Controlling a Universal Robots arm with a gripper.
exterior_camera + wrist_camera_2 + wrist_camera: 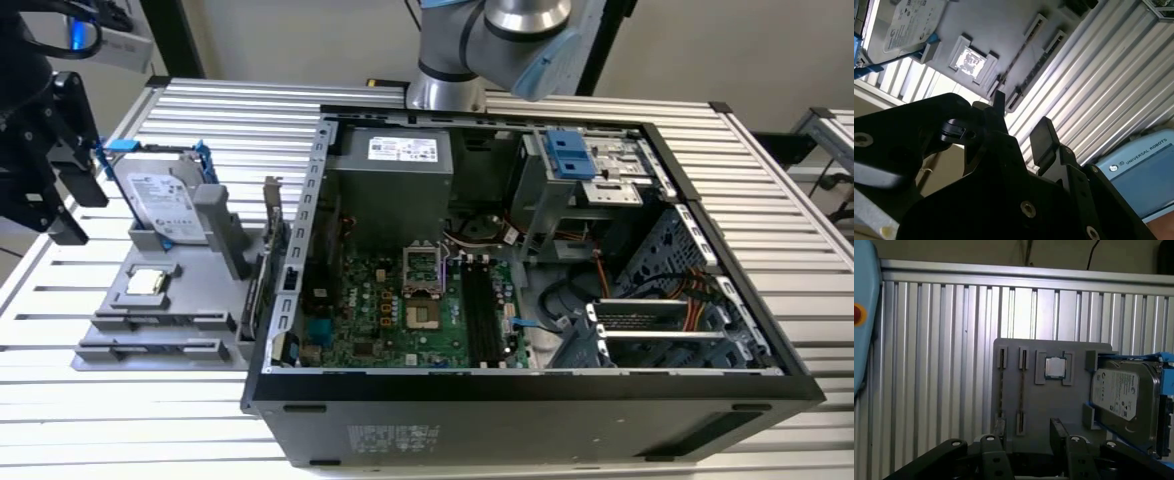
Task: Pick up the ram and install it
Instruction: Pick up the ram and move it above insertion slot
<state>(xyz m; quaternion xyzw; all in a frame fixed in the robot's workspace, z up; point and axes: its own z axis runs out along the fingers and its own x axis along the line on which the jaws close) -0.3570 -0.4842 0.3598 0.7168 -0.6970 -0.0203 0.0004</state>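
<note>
Slatted metal table [774, 180] is carrying the open computer case [534, 420] at its middle; near its edge on the exterior view's left, a grey holder [1074, 400] is keeping parts ready for grasping: hard drive [1119, 395], processor [1055, 367], and apparently the ram [1023, 390], edge-up in a slot. Gripper [1026, 437] is hovering above, fingers [1059, 432] wide, empty

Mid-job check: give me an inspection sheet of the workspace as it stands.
Surface: slatted metal table, bearing an open computer case and a grey fixture.
Job's things: ram, seemingly a thin dark strip edge-on in a fixture slot; not gripped.
Clutter: hard drive, processor chip, expansion card.
Claw: open, holding nothing, facing the fixture.
Cables: wire bundles inside the case.
Surroundings: arm base behind the case.
</note>
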